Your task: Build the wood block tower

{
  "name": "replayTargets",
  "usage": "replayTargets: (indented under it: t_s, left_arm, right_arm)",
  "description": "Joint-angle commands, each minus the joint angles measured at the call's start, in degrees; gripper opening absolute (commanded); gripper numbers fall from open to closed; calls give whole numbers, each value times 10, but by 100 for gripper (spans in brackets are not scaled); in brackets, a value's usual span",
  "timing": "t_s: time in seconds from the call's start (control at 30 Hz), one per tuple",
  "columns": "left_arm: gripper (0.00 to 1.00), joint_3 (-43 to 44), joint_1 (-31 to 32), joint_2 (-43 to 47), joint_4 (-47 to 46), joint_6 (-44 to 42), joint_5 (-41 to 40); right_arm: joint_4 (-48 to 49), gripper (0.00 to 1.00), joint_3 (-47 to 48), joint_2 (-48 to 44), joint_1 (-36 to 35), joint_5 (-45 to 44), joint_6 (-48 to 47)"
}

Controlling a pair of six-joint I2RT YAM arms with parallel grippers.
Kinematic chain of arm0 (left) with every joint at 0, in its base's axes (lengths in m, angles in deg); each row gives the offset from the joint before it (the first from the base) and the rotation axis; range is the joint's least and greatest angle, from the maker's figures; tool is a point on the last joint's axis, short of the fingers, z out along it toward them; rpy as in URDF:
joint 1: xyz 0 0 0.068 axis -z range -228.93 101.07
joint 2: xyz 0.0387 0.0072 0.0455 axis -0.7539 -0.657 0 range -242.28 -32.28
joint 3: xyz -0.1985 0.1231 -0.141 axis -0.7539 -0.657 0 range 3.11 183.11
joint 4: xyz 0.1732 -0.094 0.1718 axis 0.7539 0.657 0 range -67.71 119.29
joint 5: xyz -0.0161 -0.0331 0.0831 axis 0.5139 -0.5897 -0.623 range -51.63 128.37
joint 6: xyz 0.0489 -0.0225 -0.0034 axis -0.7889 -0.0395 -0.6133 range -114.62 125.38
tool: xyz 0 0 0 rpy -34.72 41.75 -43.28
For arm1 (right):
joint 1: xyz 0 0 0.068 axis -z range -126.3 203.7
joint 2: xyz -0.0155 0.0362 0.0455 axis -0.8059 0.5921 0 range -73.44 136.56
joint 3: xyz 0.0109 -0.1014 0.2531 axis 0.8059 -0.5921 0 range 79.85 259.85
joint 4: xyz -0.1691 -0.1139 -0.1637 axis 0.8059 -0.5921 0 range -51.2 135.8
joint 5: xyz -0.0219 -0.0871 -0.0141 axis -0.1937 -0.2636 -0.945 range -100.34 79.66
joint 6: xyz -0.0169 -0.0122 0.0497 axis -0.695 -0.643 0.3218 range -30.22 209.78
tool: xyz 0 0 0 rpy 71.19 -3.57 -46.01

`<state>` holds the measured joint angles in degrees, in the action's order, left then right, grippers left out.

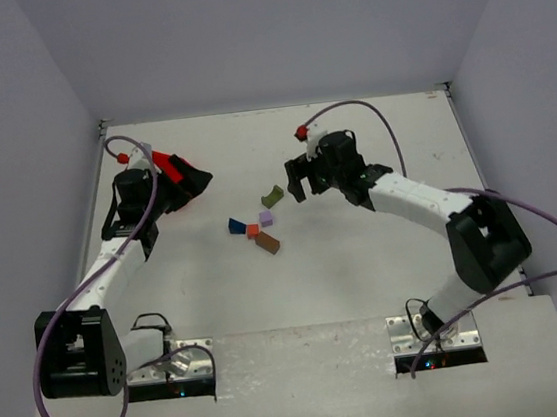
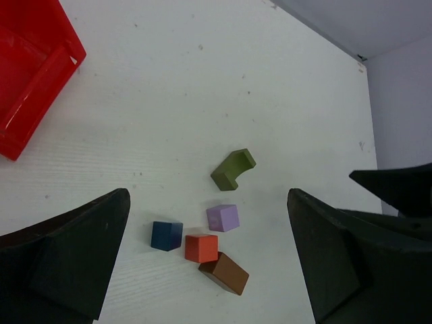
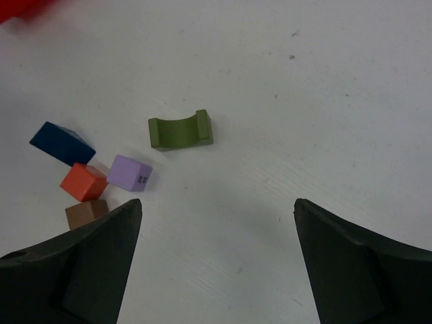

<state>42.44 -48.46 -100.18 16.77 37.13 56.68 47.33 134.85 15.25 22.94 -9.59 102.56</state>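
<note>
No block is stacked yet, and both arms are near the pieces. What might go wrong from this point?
The orange-red block lies right beside the brown block and near the lilac block and blue block; a gripper closing on one would likely shove its neighbours. The left gripper and right gripper, both open, face the same small cluster, so reaching together may make them collide.
</note>
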Motion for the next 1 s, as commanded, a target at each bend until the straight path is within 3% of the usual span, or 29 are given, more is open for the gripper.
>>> replayTargets:
  t_s: [0.0,0.3,0.4,0.53,0.97]
  left_arm:
    - [100,12,5,9,-62,-3,-21]
    - [100,19,7,-39,-86,-3,14]
    - [100,23,8,-54,-88,-3,21]
    - [100,26,10,-62,-93,0,19]
    - [100,37,30,-83,-96,-10,61]
  right_arm:
    - [-28,86,160,124,-5,-11,-45]
    - [-54,73,266,274,-7,32,-47]
    - [-52,66,270,293,-8,43,-44]
    - [-48,63,269,308,-11,51,-38]
    - [-20,25,253,324,-19,74,-36]
